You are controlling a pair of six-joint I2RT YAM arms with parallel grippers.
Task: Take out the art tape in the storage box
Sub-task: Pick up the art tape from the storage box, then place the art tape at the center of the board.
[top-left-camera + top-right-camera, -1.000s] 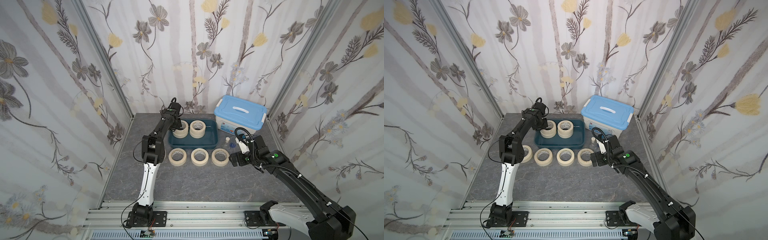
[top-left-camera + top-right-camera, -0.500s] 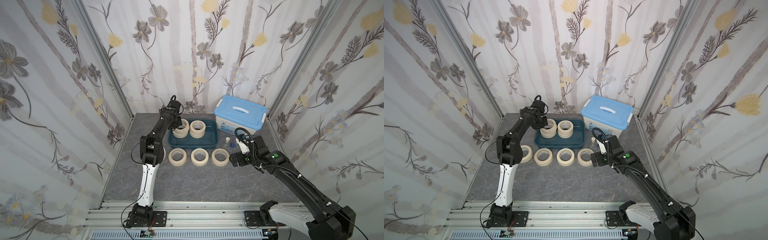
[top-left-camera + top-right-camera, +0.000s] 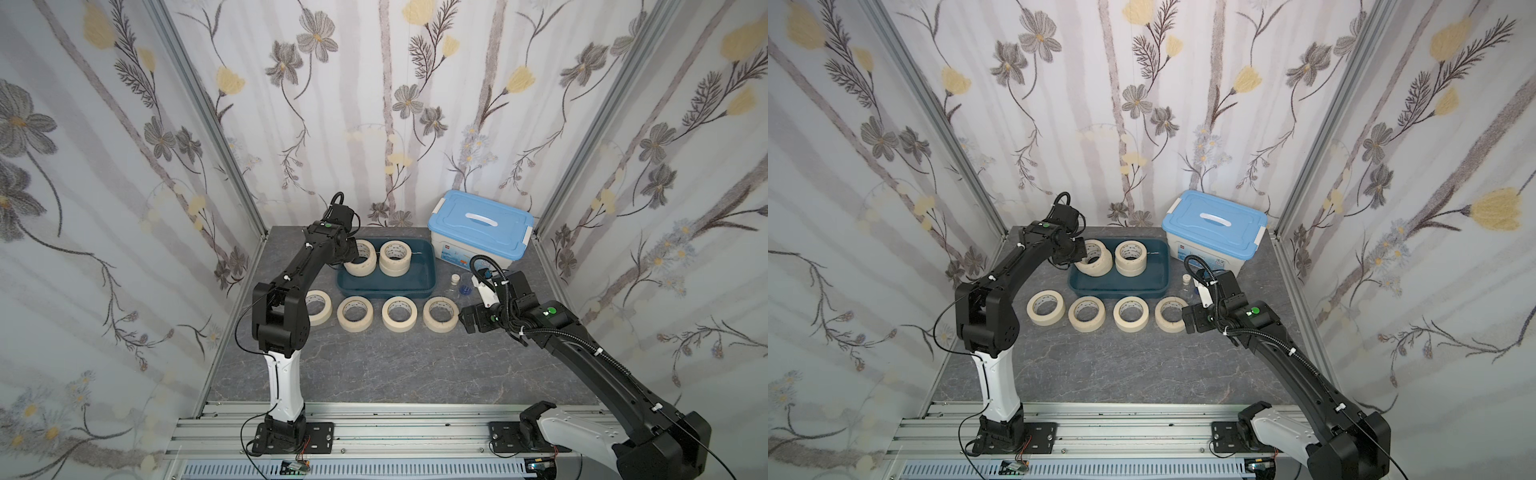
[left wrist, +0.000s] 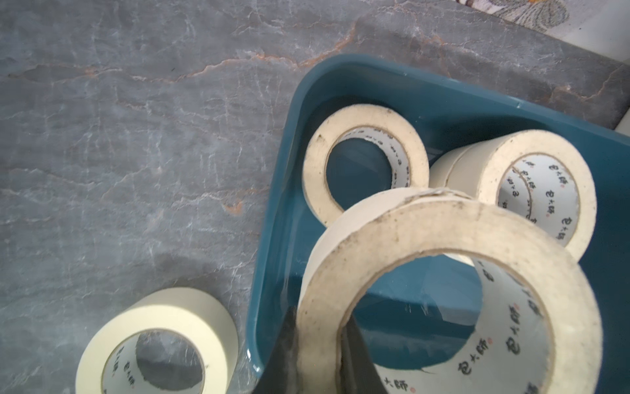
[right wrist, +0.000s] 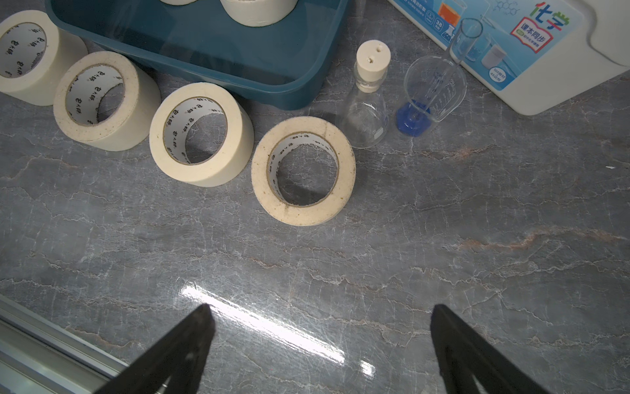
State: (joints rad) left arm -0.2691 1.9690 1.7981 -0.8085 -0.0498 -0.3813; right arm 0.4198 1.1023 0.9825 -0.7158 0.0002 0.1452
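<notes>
The storage box (image 3: 415,279) (image 3: 1144,282) is a shallow teal tray at the back of the table. My left gripper (image 3: 352,252) (image 4: 318,354) is shut on the wall of one art tape roll (image 4: 443,238) (image 3: 366,252), holding it tilted above a flat roll (image 4: 364,163) in the box's left corner. A stack of two rolls (image 4: 531,191) (image 3: 395,257) stands beside it. Several more rolls, such as (image 3: 354,314), lie in a row on the table in front of the box. My right gripper (image 3: 466,322) (image 5: 322,314) stands open and empty just right of the row's last roll (image 5: 303,170).
A white tub with a blue lid (image 3: 482,232) stands at the back right. A stoppered glass flask (image 5: 366,112) and a clear measuring cup on a blue foot (image 5: 429,92) stand between the tub and the box. An aluminium rail (image 3: 374,428) runs along the front edge.
The left gripper has closed on the top roll of the left stack, and that roll now hangs tilted clear of the one below. The right arm has not moved.
</notes>
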